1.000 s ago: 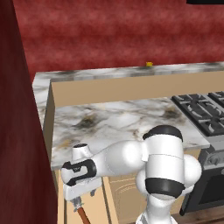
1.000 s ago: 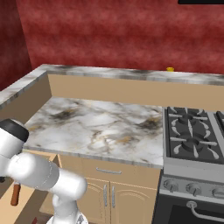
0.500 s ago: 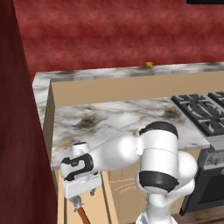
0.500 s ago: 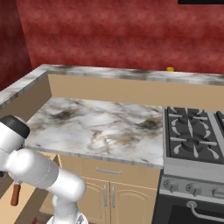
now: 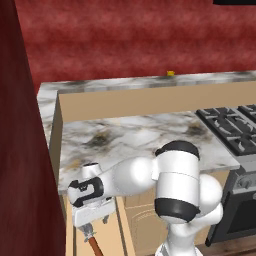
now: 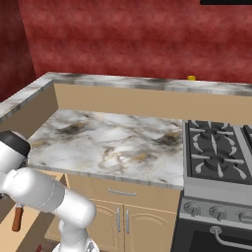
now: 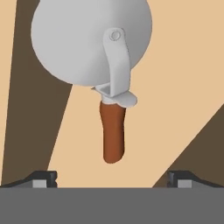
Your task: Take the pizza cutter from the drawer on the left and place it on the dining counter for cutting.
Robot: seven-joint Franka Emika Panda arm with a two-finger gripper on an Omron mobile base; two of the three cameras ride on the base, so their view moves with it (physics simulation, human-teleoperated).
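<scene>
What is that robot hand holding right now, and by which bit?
Nothing. The gripper is open, its fingertips spread wide on either side of the pizza cutter, which lies on the drawer floor below, handle untouched.

The pizza cutter [image 7: 109, 83] lies flat inside the open drawer [image 5: 112, 240], on its floor, below the front edge of the worktop bench [image 5: 140, 140]. The pincer [image 7: 112, 177] stands directly above the cutter's handle end, one fingertip to each side, not touching it. The stove [image 6: 216, 157] adjoins the worktop on its right. Behind both rises the dining bench [image 6: 147, 83], carrying a small object [image 6: 191, 78] well apart towards the right.
</scene>
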